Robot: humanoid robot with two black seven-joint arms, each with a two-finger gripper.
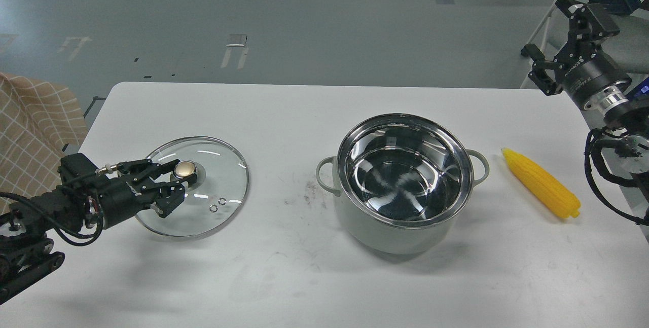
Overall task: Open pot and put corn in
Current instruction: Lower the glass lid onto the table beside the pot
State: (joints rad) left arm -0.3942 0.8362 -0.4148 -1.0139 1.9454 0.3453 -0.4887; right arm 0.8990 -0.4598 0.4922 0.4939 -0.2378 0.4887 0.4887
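Two arms of ours reach into the frame, one from the lower left and one from the upper right, above a white table. At centre right of the frame stands the pot, pale grey-green outside, uncovered, its shiny steel interior bare and reflecting light. Small loop handles jut from its left and right sides.

Just right of the pot, apart from it, the corn lies flat on the table, yellow, its pointed tip toward the upper left and its blunt end toward the lower right.

At left of the frame the glass lid rests on the table, well apart from the pot, its gold knob facing up. Our left gripper sits at the knob with its fingers spread on either side of it; we cannot tell whether they press on the knob or stand just clear of it.

Our right gripper hangs in the upper right, raised off the table and well above the corn. Its fingers are parted with nothing between them.

A checked tan cloth shows at the left edge, beyond the table.
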